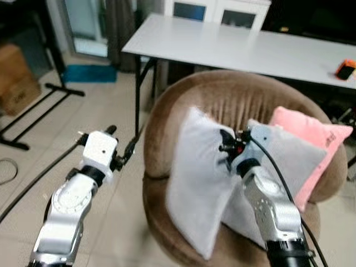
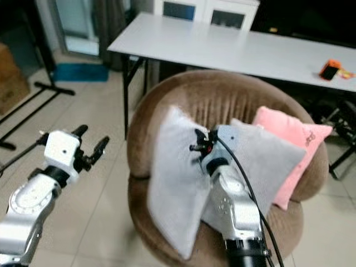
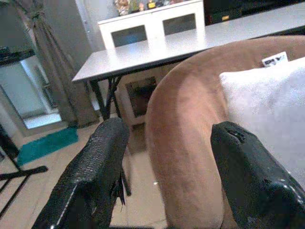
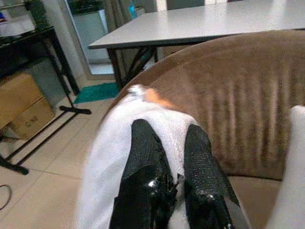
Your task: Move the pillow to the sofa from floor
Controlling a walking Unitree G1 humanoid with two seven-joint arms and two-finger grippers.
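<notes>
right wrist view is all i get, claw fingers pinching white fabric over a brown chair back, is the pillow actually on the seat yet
Observer: Yes. From the head views the white pillow stands on edge on the brown sofa chair, with the right claw shut on its upper edge.
Operator: anything else on the seat
Observer: A grey pillow leans behind the right arm, and a pink pillow beside it against the backrest.
Operator: where's the left claw
Observer: The left claw is open, held over the floor just outside the chair's left side, holding nothing.
</notes>
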